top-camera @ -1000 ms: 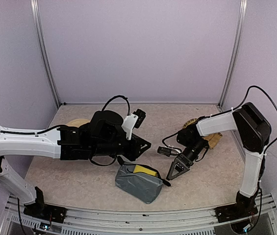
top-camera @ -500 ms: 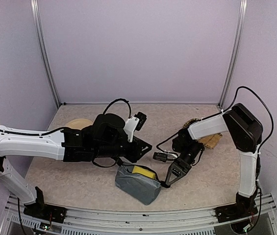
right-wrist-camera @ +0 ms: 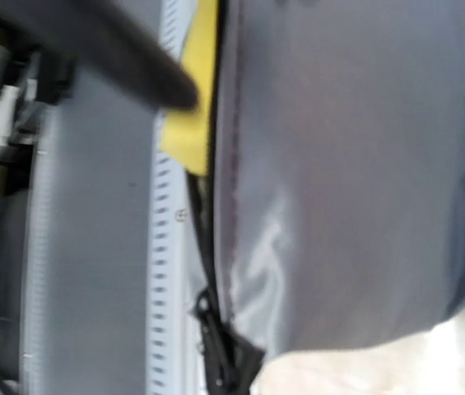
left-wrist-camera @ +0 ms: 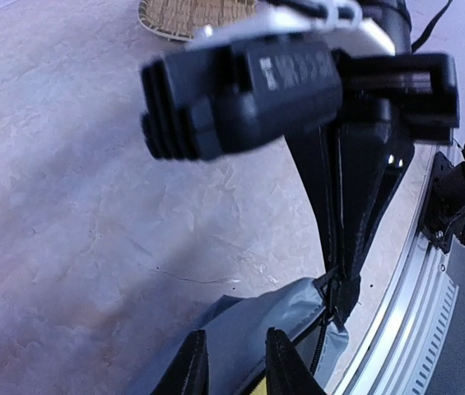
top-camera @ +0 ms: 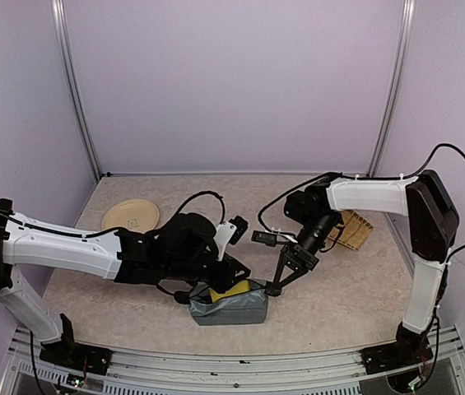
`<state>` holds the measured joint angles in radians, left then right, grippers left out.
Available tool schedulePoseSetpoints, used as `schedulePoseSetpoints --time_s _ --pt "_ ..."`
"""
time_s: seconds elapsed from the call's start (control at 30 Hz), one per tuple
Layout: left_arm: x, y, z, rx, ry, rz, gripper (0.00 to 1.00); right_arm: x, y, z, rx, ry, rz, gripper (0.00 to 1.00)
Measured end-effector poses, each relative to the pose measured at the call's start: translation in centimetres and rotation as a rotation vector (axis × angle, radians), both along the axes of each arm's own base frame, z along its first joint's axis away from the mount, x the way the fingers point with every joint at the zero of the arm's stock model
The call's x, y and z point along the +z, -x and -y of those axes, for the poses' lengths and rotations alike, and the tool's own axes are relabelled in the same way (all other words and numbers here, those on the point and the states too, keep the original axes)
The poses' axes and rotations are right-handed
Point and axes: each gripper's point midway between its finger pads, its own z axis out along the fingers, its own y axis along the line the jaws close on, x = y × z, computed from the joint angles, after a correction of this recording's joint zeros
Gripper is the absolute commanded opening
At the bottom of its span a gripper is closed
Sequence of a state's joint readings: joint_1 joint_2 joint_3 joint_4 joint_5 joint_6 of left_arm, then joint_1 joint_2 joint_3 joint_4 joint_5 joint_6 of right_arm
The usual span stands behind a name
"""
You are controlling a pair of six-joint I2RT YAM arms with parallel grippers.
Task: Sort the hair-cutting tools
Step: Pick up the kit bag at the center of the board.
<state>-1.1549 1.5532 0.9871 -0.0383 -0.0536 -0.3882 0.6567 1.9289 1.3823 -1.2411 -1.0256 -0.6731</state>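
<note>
Slippage is looming: my right gripper [top-camera: 275, 288], clamped fully shut, is gripping only the small zip pull [right-wrist-camera: 216, 346] of the grey zip pouch [top-camera: 224, 306], my left gripper [left-wrist-camera: 234, 364] is empty just above its open mouth with fingers part open, and the hair-cutting tools are hiding from every view.

Nothing legible. Raised lettering on the black block [left-wrist-camera: 248, 90] above the right gripper [left-wrist-camera: 341, 292] is too blurred to read. Faint centre mark on the round beige plate [top-camera: 131, 216], unreadable.

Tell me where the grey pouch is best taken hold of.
Pinch the fabric lip beside the open zip, coming from above: the grey pouch lies with its mouth facing up, and that edge is thin.
</note>
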Motion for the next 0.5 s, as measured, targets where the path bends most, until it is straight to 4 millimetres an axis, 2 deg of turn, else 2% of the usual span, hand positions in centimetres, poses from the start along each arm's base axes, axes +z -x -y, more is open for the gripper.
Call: schedulePoseSetpoints --time_s 0.1,0.23,0.33,0.5 --pt "-0.9 0.3 0.4 -0.021 -0.006 -0.019 0.18 0.4 -0.9 -0.1 -0.001 0.013 0.058 0.00" --pt "-1.5 0.7 0.5 -0.038 0.004 -0.024 0.18 0.1 -1.1 0.0 -0.003 0.040 0.072 0.00" --pt "-1.2 1.0 0.4 -0.041 0.014 -0.019 0.18 0.0 -1.2 0.2 -0.004 0.055 0.077 0.00" --pt "0.3 1.2 0.0 -0.046 0.034 -0.002 0.17 0.2 -1.7 0.0 -0.007 0.062 0.101 0.00"
